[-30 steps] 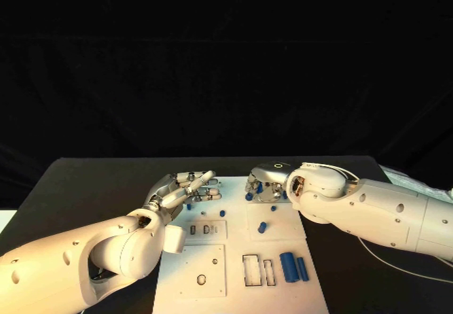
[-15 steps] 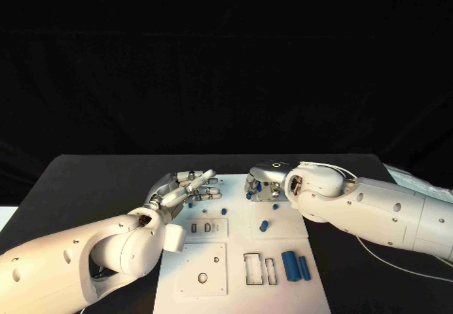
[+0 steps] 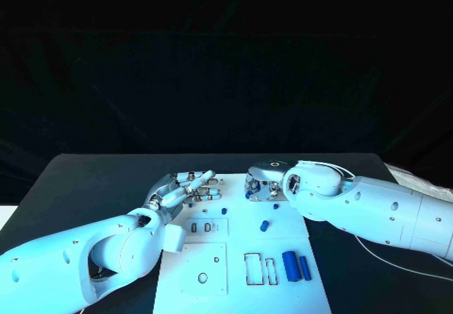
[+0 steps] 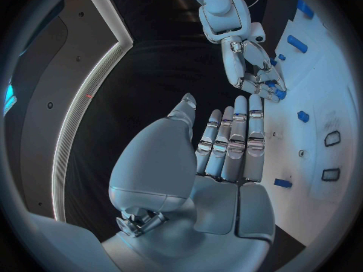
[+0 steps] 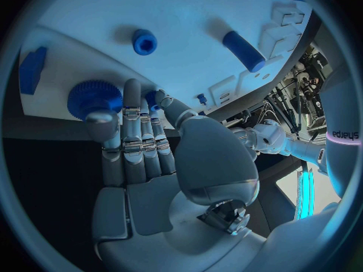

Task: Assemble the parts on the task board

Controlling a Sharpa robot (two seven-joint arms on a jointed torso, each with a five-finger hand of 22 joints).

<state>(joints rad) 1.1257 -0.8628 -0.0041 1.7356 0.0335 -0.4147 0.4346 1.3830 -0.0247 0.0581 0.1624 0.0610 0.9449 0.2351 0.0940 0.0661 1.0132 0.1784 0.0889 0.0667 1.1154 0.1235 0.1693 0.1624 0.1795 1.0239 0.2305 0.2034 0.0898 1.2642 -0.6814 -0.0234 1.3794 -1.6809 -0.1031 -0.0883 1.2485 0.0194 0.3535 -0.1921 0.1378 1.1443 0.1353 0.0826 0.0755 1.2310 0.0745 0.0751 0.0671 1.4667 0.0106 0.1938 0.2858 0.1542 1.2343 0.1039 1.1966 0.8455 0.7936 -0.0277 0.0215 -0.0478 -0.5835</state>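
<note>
Table (image 3: 85, 176), black, carries the white task board (image 3: 283, 288) in its middle. Left arm (image 3: 66, 261) comes in low across the board's left edge; right arm (image 3: 378, 209) crosses the board's right edge.

Left hand (image 3: 184, 190) hovers over the board's far left edge, fingers straight, close together, released, holding nothing; the left wrist view shows the same flat palm (image 4: 227, 145).

Right hand (image 3: 264, 183) sits at the board's far end, fingers curled down. In the right wrist view (image 5: 140, 145) the fingertips touch a round ribbed blue knob (image 5: 94, 97) on the board; whether they actually grip it, cannot tell.

2 blue cylinders (image 3: 296, 266) lie side by side near the board's right edge, just beside 2 rectangular slots (image 3: 260, 269). A short blue peg (image 3: 264, 226) lies mid-board. A smaller blue piece (image 3: 224, 211) lies near the left fingertips. A small blue ring (image 5: 144, 42) sits on the near side of the knob.
</note>
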